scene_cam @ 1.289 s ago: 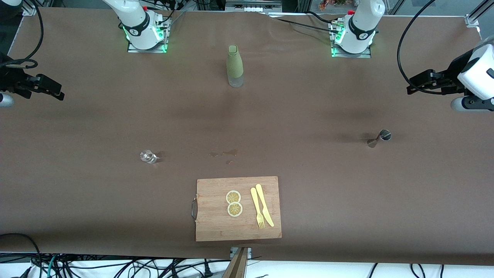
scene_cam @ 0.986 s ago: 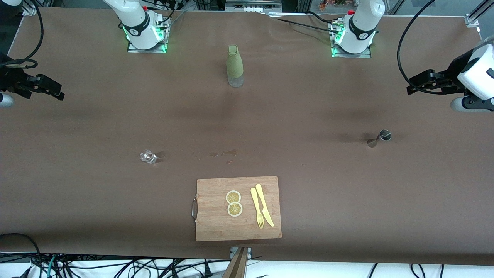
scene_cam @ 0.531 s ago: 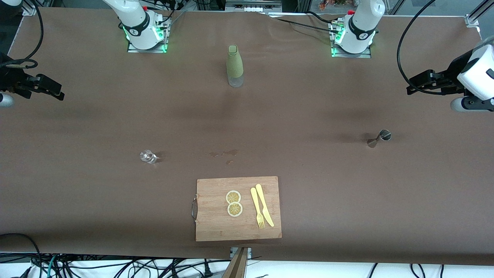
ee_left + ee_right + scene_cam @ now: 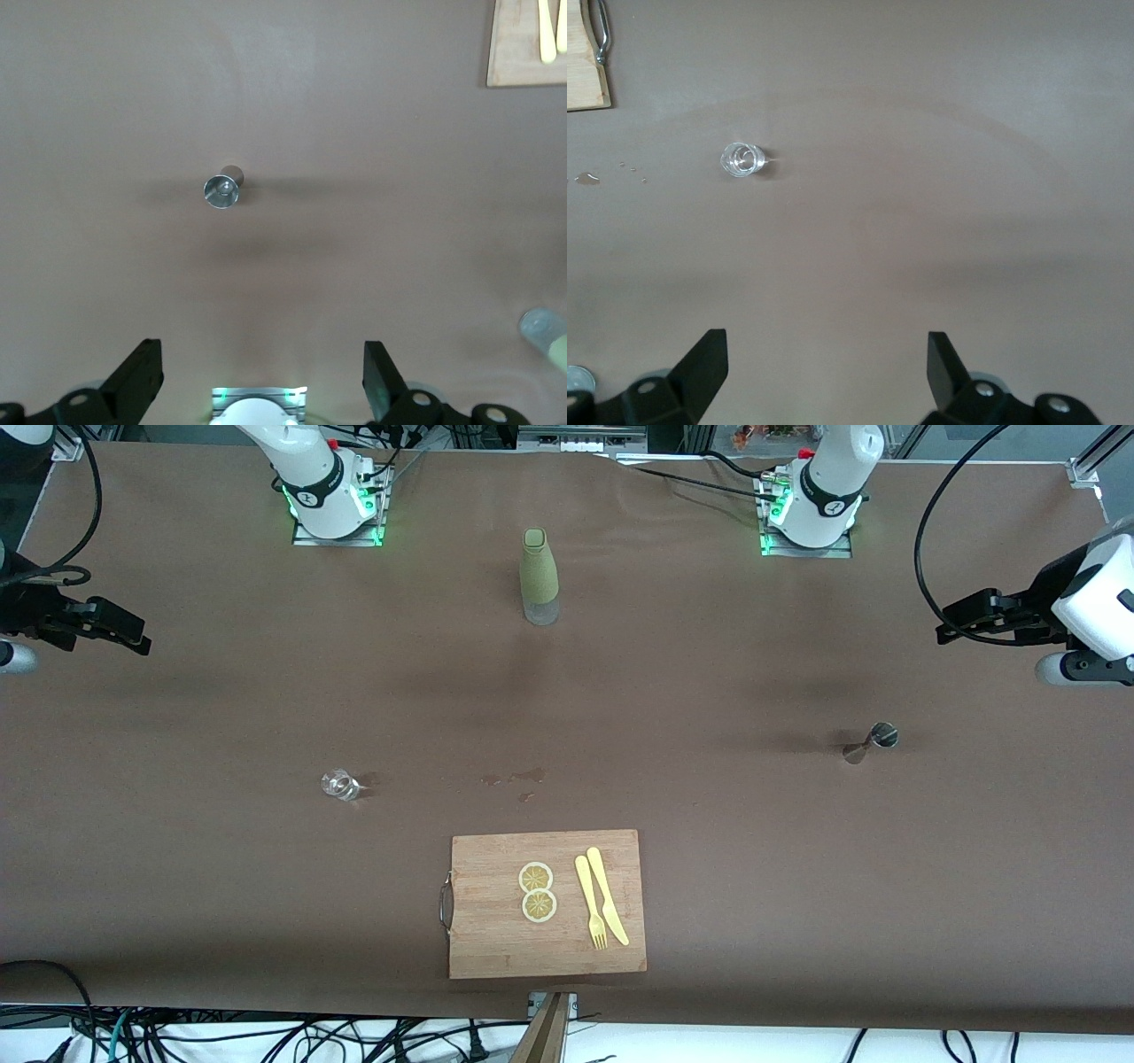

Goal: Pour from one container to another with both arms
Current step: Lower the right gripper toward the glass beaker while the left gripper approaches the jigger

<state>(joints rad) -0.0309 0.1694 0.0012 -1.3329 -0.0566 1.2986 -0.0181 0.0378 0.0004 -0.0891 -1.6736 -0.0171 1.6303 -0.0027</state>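
Robotics lab bench. Brown sheeting is covering a long table [image 4: 177, 850]; two arm bases [image 4: 332, 500] are sitting bolted to plates and glowing green. Loose cables [image 4: 266, 1036] are trailing along the edge, aluminium framing [image 4: 1094, 456] is showing at the corner. Kitchen props are standing in: cutting board [image 4: 496, 939], bottle [image 4: 539, 576].

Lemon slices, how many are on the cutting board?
2. Both lemon slices lie side by side on the cutting board, beside the yellow fork: one farther from the front camera, the other nearer. None appears hidden.
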